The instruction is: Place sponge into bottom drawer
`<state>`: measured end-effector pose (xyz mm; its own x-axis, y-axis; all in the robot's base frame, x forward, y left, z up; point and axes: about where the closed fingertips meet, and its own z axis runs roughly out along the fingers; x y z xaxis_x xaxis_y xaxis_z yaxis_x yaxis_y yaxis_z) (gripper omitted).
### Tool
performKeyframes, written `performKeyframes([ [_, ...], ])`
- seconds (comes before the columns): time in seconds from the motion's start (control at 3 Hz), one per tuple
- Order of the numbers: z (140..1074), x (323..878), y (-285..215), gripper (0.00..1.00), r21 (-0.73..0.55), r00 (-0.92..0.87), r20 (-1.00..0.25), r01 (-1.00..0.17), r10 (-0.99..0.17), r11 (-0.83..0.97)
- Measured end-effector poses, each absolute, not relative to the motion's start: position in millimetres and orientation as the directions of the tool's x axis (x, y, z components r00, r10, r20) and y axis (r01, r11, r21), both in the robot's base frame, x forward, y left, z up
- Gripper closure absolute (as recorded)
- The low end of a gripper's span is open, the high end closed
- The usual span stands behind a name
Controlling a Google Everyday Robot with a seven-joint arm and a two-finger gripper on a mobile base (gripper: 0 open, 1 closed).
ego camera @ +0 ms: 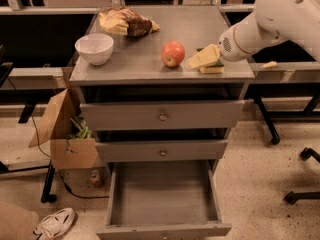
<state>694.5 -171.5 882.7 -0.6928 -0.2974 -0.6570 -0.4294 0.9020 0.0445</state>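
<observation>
The sponge (213, 68), dark green on top with pale yellow foam below, lies on the cabinet top (150, 64) near its front right corner, just right of a red apple (173, 53). My gripper (202, 58), on the white arm reaching in from the right, sits directly over the sponge's left end and covers part of it. The bottom drawer (161, 196) is pulled out wide below the cabinet, and its grey tray is bare. The two upper drawers with small knobs are partly open.
A white bowl (94, 48) and a snack bag (126, 22) sit on the left and back of the cabinet top. A cardboard box (64, 134) stands left of the cabinet. A shoe (55, 223) lies on the floor. A chair base (300, 179) is at the right.
</observation>
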Motion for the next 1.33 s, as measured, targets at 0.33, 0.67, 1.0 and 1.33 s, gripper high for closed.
performKeyframes([
  [0.33, 872.9, 720.8, -177.4, 0.0, 0.036, -0.704, -0.666, -0.359, -0.246, 0.933],
  [0.67, 865.3, 745.7, -189.9, 0.0, 0.021, -0.711, -0.673, -0.294, -0.204, 0.956],
  [1.0, 851.6, 765.8, -191.2, 0.0, 0.016, -0.724, -0.664, -0.265, -0.188, 0.964],
  [1.33, 835.7, 781.2, -196.7, 0.18, 0.004, -0.739, -0.648, -0.244, -0.183, 0.97],
])
